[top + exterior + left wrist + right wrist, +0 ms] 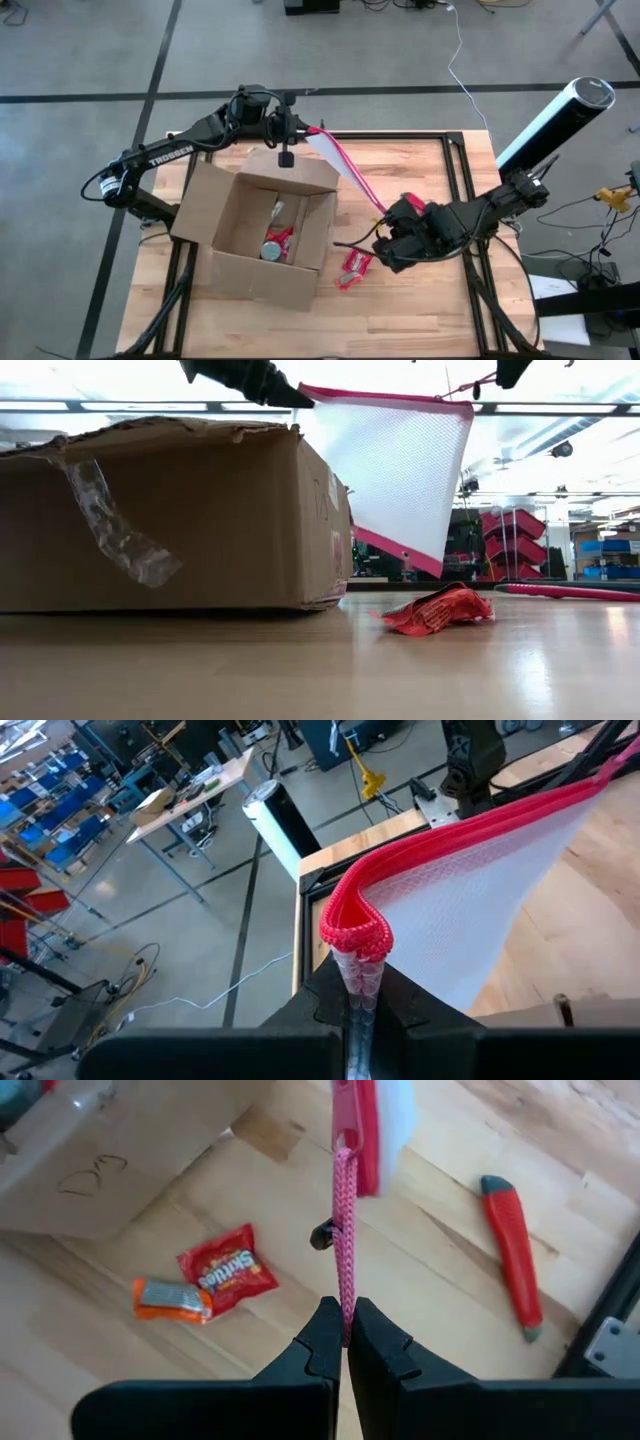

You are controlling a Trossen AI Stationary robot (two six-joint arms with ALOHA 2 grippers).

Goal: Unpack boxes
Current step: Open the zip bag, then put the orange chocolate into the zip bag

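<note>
Both pincers, left [358,1010] and right [345,1342], pinch a limp pink-edged mesh pouch [395,470] beside the light, stiff brown corrugated cardboard box [262,232] (best gripped by its flaps).

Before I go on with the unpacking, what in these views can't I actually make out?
- Box contents: high view too small to identify; low view blocked by its wall.
- Pouch contents: mesh hides them in every view.
- Left gripper: fingertips hidden under the pouch corner in the left wrist view.
- Box cutter: blade state unclear.
</note>
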